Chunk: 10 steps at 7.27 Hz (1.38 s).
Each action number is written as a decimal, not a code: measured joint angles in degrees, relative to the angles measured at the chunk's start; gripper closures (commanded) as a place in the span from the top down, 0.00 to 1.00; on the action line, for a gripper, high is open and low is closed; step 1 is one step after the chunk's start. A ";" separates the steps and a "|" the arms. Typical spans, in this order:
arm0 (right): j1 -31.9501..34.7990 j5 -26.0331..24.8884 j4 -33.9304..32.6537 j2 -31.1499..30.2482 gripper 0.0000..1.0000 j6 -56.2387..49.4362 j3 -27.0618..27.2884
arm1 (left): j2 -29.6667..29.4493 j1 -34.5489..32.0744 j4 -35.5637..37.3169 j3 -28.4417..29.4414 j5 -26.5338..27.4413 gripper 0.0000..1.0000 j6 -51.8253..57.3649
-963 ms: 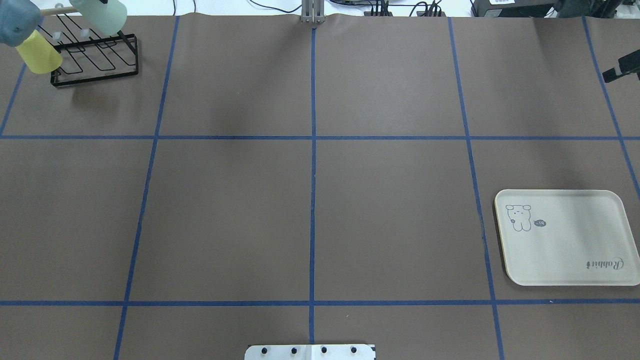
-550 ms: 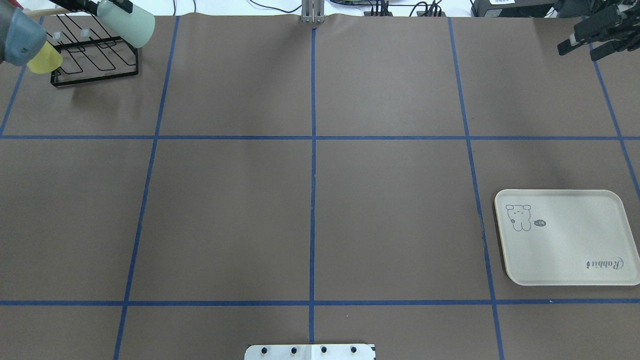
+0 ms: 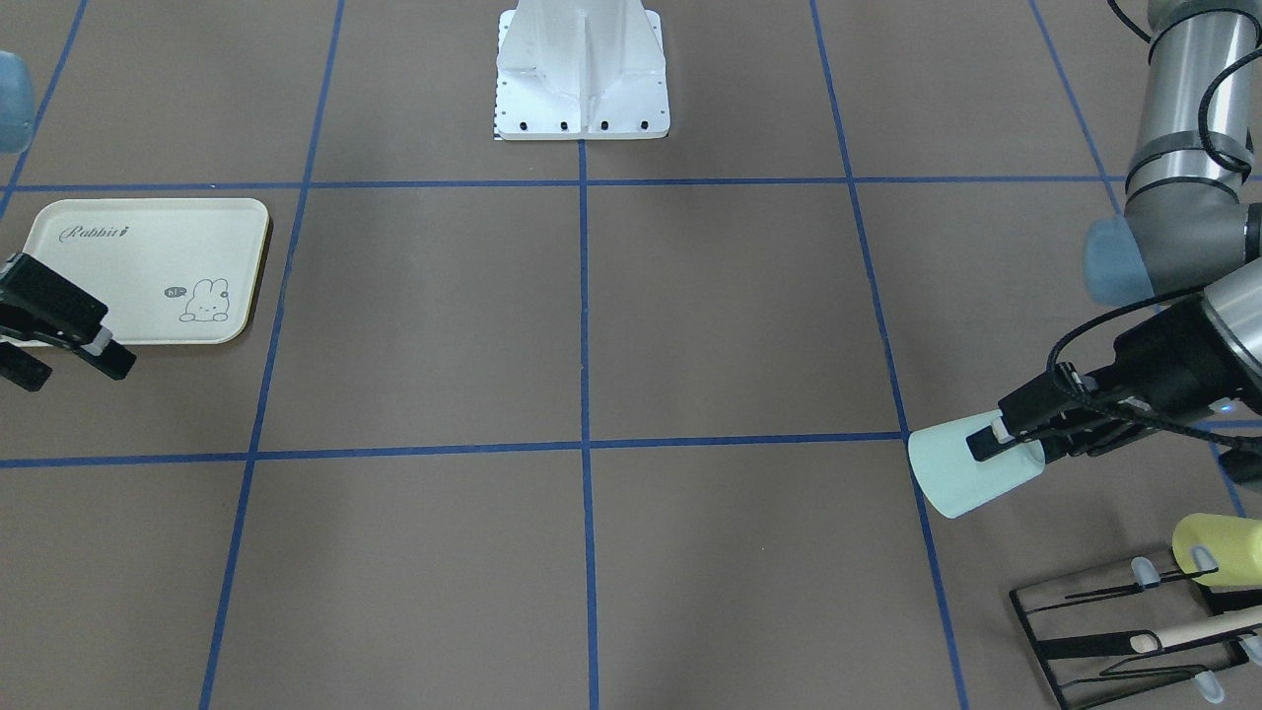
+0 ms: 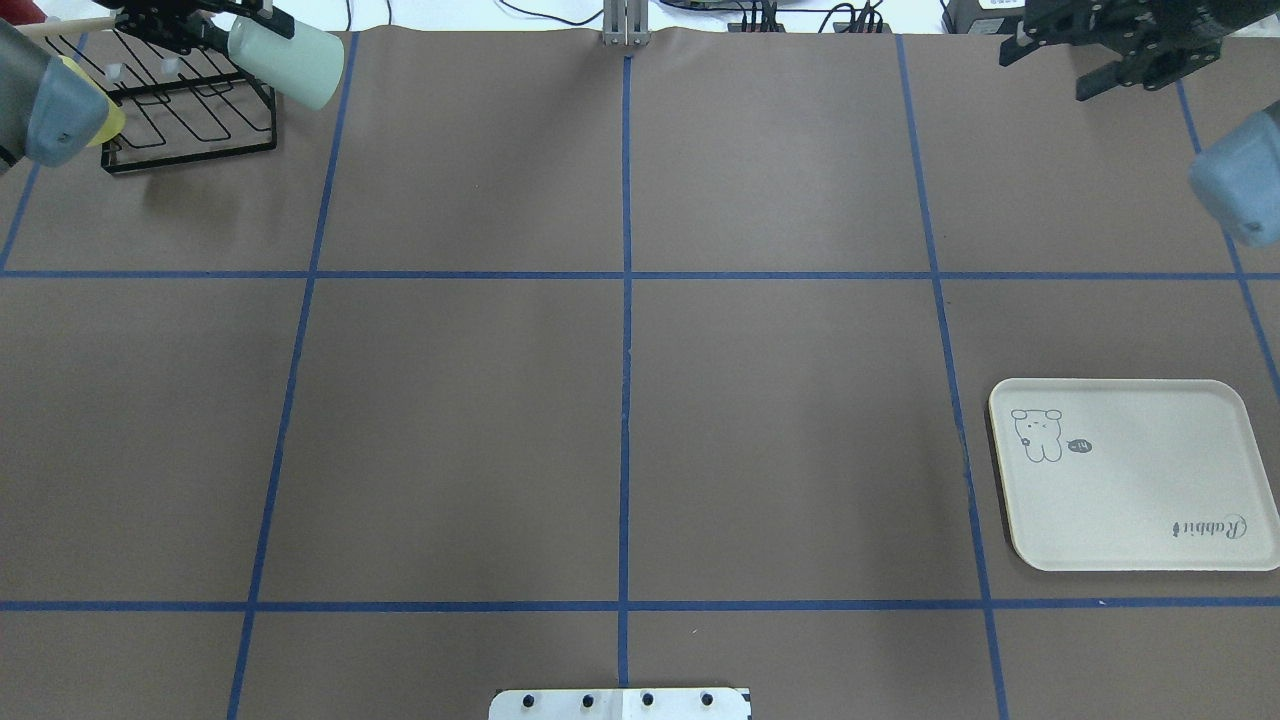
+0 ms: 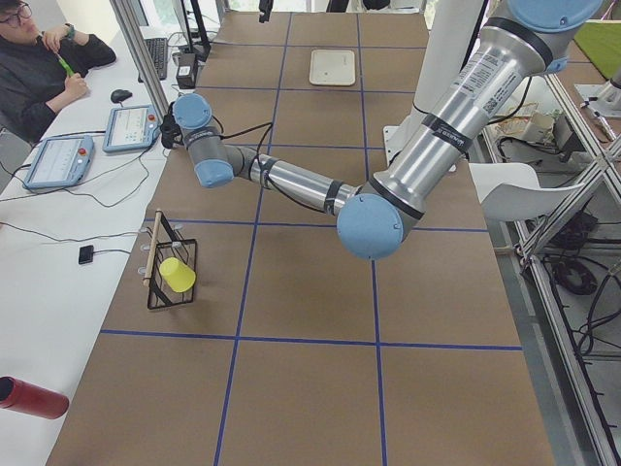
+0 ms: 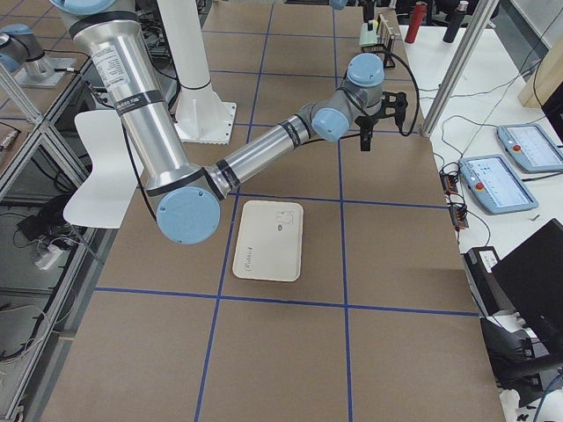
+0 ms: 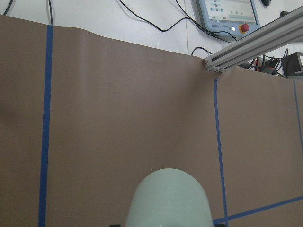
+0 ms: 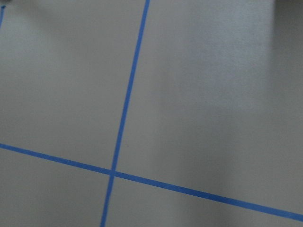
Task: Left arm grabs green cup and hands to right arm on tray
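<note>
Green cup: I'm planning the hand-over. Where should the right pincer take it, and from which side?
Probably the free wider half of the green cup, approached from the table's centre side. It lies roughly horizontal, the left pincer holds its narrower end, and the wide end points towards the right pincer.

The right arm stretched from the near left across the table, with the right gripper pointing down over the far right side. The cream tray lay flat on the table near the arm's blue elbow, well apart from the gripper.
</note>
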 measured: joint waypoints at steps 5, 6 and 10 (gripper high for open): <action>-12.70 -11.16 33.00 0.70 0.98 28.19 -1.37 | 0.52 4.82 -13.31 -1.77 -3.63 0.00 -16.62; -14.17 -11.31 37.42 0.88 0.98 30.85 -1.38 | 0.51 5.43 -17.41 -1.86 -4.66 0.00 -22.27; -20.38 -14.14 52.34 0.93 0.98 40.95 -0.90 | 0.48 9.52 -31.77 -8.55 -3.74 0.00 -43.41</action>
